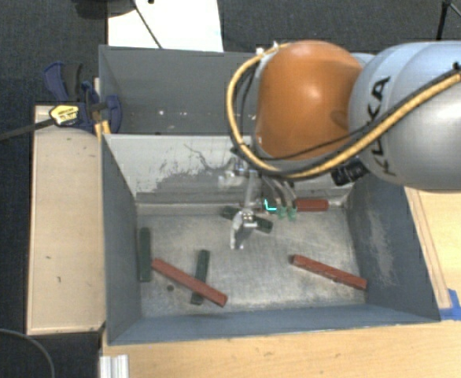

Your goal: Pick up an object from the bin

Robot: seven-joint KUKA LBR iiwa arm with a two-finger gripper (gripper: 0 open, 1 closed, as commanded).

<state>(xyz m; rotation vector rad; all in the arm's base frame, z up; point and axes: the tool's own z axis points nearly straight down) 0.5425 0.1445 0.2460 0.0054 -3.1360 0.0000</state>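
Note:
My gripper [241, 231] hangs below the arm's wrist over the middle of the bin floor, toward the back wall. Nothing shows in its grasp. Nearest to it, right at its fingers, lies a dark green stick, and farther right, at the back wall, a short red-brown bar [311, 205]. A longer red-brown bar [329, 272] lies to the right and toward the front. A second dark green stick [200, 276] lies to the front left, crossing another red-brown bar [188, 282].
A third dark green stick [144, 253] lies along the left wall. The arm's orange cover and cables hang over the back right of the bin and hide part of the floor there.

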